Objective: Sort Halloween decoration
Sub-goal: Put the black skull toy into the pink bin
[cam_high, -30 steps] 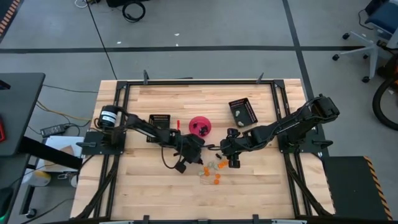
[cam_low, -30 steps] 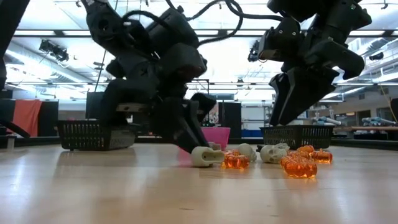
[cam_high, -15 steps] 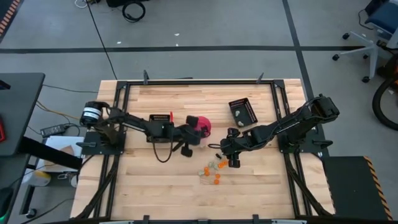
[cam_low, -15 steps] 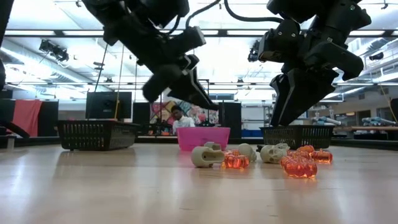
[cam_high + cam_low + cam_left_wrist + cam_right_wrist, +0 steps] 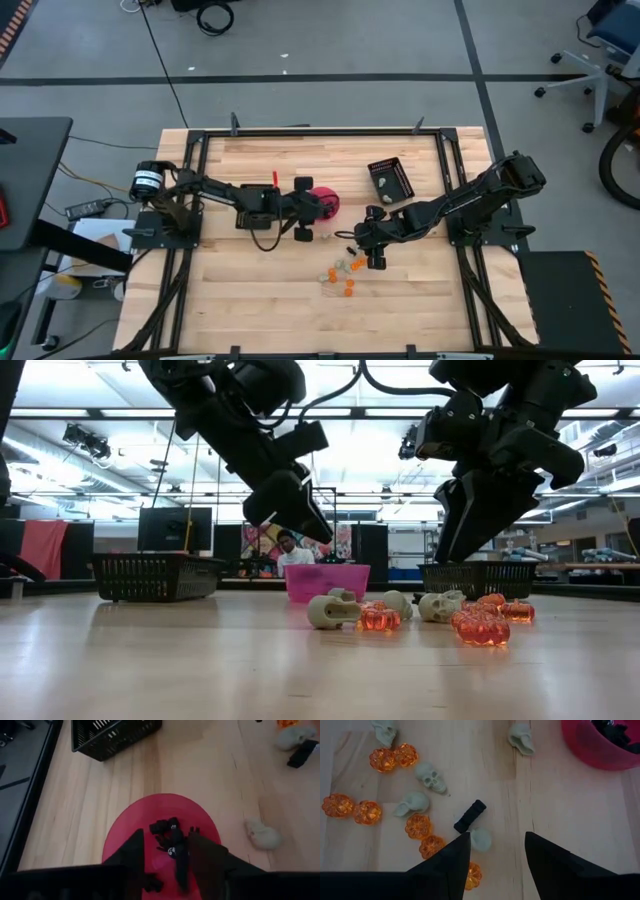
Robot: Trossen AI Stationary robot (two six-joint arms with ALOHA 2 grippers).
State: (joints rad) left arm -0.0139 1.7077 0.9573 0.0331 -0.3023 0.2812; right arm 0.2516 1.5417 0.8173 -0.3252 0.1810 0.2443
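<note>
The Halloween decoration lies loose on the table: orange pumpkins (image 5: pixel 417 826), whitish skulls (image 5: pixel 431 777) and a black piece (image 5: pixel 470 816), in a small heap (image 5: pixel 345 272). More black pieces (image 5: pixel 166 831) lie in the pink bowl (image 5: pixel 327 203). My left gripper (image 5: pixel 167 862) hangs over the bowl with its fingers apart; a black piece (image 5: pixel 180 867) shows in the gap. My right gripper (image 5: pixel 495 855) is open and empty just above the heap, over a skull (image 5: pixel 481 840). My left gripper has a black piece (image 5: pixel 180 867) between its spread fingers, which point down over the bowl. I cannot tell whether either finger touches it.
A black tray (image 5: pixel 391 178) with a whitish piece stands at the far right. Another black tray (image 5: pixel 257 192) stands left of the bowl, partly under my left arm. One skull (image 5: pixel 262 834) lies alone near the bowl. A person (image 5: pixel 290 550) shows behind the table.
My left gripper has risen from the table beside the heap and gone toward the far edge, and now hangs over the pink bowl. The heap of pieces has stayed where it was.
</note>
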